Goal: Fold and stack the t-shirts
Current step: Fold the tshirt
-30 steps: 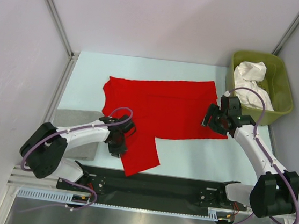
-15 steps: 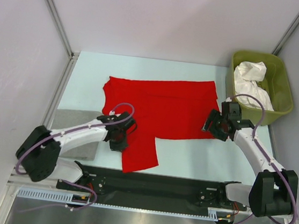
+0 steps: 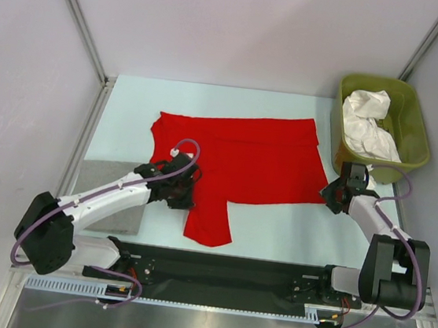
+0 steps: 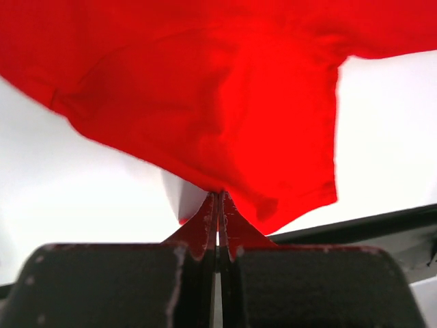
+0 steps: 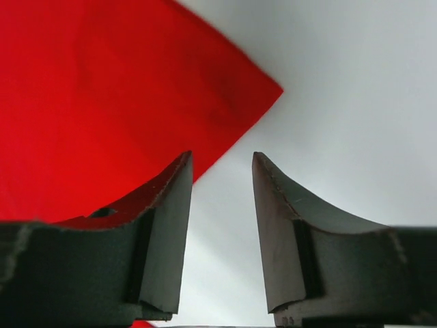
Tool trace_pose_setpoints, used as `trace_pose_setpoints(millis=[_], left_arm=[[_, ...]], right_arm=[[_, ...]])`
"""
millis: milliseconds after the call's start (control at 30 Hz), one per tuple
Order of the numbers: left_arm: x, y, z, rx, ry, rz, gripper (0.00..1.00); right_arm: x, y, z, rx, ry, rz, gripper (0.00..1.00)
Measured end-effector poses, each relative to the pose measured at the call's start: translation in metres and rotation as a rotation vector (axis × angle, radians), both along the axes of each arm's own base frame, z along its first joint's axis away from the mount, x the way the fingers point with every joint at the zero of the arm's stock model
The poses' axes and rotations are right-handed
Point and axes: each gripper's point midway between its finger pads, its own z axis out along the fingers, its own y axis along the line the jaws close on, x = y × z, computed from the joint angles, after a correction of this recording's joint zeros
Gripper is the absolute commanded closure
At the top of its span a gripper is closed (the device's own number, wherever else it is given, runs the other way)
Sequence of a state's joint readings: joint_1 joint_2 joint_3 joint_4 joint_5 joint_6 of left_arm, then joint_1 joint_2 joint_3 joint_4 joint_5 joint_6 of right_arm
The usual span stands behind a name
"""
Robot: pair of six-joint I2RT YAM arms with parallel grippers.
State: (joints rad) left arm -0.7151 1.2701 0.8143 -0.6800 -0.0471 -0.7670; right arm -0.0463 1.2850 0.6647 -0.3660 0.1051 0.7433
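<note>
While left fingers (image 4: 218,217) tight on the red t-shirt (image 3: 244,155), right fingers (image 3: 331,196) apart beside its corner.

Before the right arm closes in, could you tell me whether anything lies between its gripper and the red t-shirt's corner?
Nothing visible does. The right gripper is open right beside the red t-shirt corner, with only bare table in the gap. The green tub stands apart, farther back.
</note>
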Motion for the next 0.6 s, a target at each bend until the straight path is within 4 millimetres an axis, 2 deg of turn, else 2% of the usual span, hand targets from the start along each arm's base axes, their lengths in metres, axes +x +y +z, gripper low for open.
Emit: trace_pose_setpoints(millis=[67,133,200,433,600], left_arm=[[0.004,-0.004,0.006,-0.015,-0.023,-0.022,1.0],[0.007,-0.006,0.011,-0.022,-0.045,-0.043,1.0],[0.009,-0.007,0.017,-0.03,-0.066,-0.06,1.0],[0.014,-0.009,0.034,-0.053,-0.128,-0.097,1.0],[0.014,-0.009,0.035,-0.05,-0.137,-0.112,1.0]], right_arm=[[0.005,-0.005,-0.004,-0.013,-0.011,-0.034,0.58],[0.01,-0.009,-0.005,-0.023,-0.025,-0.06,0.65],[0.014,-0.013,-0.005,-0.03,-0.042,-0.089,0.66],[0.009,-0.024,-0.012,-0.063,-0.034,-0.161,0.62],[0.003,-0.03,-0.019,-0.091,-0.012,-0.178,0.58]])
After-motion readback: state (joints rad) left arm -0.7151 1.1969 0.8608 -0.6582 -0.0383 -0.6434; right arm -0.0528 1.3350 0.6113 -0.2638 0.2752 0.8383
